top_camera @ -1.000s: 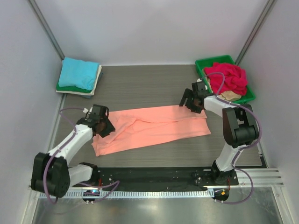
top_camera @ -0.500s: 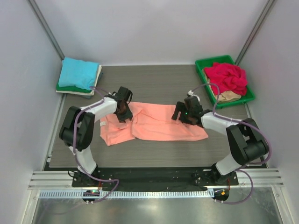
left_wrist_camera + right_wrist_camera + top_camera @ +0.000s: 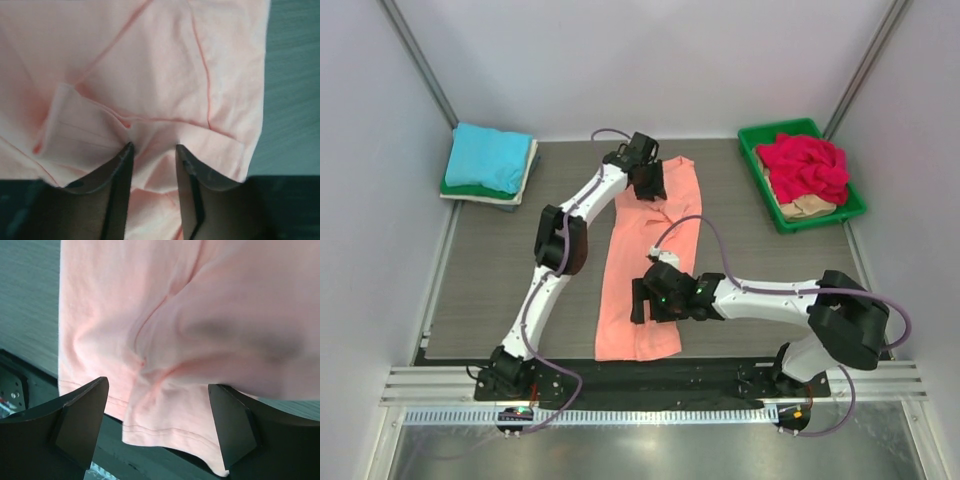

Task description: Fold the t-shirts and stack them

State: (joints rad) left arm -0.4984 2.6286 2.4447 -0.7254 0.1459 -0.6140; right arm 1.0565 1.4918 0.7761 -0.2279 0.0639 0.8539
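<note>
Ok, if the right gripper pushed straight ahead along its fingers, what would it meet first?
The salmon shirt. The open right gripper points at the rumpled cloth near its hem, with nothing showing in between. How far off the cloth is, the wrist view does not settle.

Salmon-orange t-shirt [image 3: 625,250] — long wrinkled strip running near-to-far, turquoise-topped folded stack [image 3: 490,160] far left, red shirt [image 3: 805,165] crumpled far right

No txt, labels, brand names or nos. can be read in any view. The salmon-orange t-shirt [image 3: 630,235] is plain cloth w/ seams only (same in both wrist views). The pale ticked strip [image 3: 650,415] along the near edge has marks too small to make out.
</note>
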